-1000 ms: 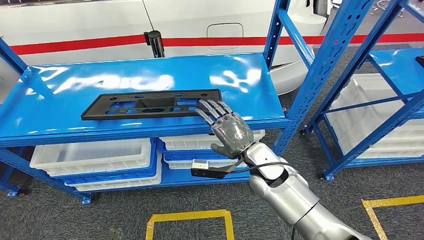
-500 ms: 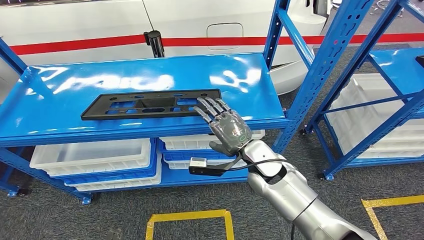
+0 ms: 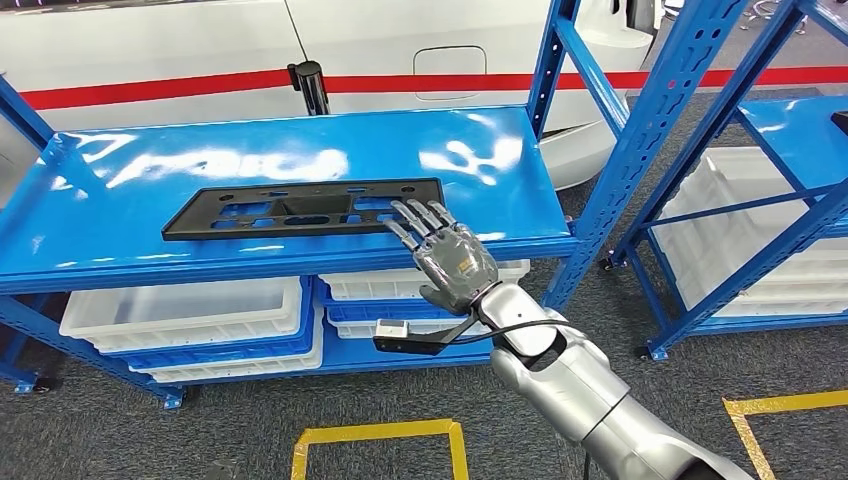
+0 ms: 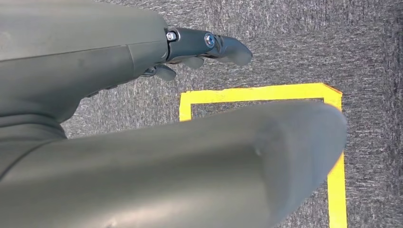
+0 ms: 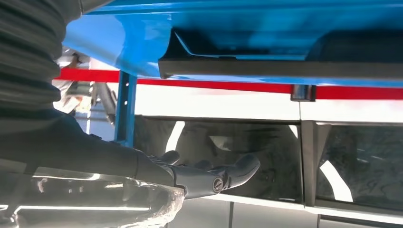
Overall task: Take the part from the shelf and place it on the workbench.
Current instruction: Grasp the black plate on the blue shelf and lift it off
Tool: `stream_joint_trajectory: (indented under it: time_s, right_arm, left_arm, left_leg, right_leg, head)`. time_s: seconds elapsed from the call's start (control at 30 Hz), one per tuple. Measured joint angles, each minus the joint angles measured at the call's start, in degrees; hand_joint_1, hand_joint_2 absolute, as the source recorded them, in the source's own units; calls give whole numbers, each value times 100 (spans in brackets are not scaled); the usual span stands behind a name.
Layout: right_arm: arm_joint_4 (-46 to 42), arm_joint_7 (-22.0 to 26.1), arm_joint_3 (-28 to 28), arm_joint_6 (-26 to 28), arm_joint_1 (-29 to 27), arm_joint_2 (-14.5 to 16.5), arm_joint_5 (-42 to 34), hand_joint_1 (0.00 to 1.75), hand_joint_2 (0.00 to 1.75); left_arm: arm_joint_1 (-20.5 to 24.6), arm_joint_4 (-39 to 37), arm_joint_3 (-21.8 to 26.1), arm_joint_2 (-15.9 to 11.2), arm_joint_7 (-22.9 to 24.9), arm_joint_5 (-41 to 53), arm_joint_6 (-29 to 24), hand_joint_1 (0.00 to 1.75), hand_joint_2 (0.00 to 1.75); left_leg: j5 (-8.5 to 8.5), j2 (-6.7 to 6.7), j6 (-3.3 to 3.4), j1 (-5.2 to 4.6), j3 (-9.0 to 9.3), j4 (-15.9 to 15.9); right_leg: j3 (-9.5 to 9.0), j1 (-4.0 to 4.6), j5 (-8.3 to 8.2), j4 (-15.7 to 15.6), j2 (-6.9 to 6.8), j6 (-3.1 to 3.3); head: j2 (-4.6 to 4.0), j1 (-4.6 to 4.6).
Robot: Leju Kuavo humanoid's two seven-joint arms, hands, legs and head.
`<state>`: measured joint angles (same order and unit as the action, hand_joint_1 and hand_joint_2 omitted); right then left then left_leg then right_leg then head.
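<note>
Right hand [image 3: 455, 262] edges left along shelf's near edge, fingertips [image 3: 412, 214] now over near right corner of part [image 3: 300, 208].

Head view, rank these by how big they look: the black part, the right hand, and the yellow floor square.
1. black part, widest by far.
2. yellow floor square, though the picture's edge cuts it off, so unsure.
3. right hand, and it sits nearer the camera.

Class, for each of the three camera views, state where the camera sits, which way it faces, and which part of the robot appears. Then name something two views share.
Head view: high on the body, looking forward and down at the blue shelf and black part; right hand shows.
Left wrist view: faces the floor's yellow tape; left hand shows.
Right wrist view: beside the shelf, facing outward; right hand shows.
Shared: head and right wrist views both show the shelf and right hand.
</note>
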<state>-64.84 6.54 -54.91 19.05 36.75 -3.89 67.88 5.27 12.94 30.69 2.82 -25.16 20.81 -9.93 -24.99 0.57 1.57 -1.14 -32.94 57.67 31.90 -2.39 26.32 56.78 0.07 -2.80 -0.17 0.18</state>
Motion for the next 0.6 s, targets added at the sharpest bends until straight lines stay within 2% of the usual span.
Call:
stream_joint_trajectory:
  time_s: [0.3, 0.4, 0.47, 0.53, 0.6]
  right_arm:
    - [187, -37, -184, 1, 2, 197, 59, 0, 175]
    - [187, -37, -240, -12, -15, 231, 59, 0, 175]
    - [186, -36, -266, -24, -16, 251, 59, 0, 175]
    - [176, -36, -283, -32, -5, 265, 58, 0, 175]
    - [166, -38, -302, -40, -4, 259, 56, 0, 175]
  left_arm:
    - [0, 0, 110, 0, 0, -16, -32, 0, 0]
    - [0, 0, 132, -1, -1, -19, -32, 0, 0]
    - [0, 0, 140, 0, -4, -26, -32, 0, 0]
    - [3, 1, 148, 5, -11, -33, -32, 0, 0]
    - [6, 2, 162, 8, -16, -34, -32, 0, 0]
  left_leg:
    - [-4, -10, 13, -25, -11, 10]
    - [-10, -14, 55, -38, -27, 18]
    - [16, -7, 112, -19, -16, -31]
    - [60, 9, 173, 22, 8, -99]
    - [72, 17, 208, 34, 9, -117]
  right_leg:
    - [0, -37, -20, -29, 0, -33]
    - [-3, -60, -45, -70, 0, -73]
    - [6, -53, -54, -87, 0, -107]
    - [165, -22, 81, 191, -4, -73]
    - [573, 10, 386, 956, -7, 15]
  head:
    - [0, -1]
    - [0, -3]
    - [0, -2]
    - [0, 8]
    - [0, 12]
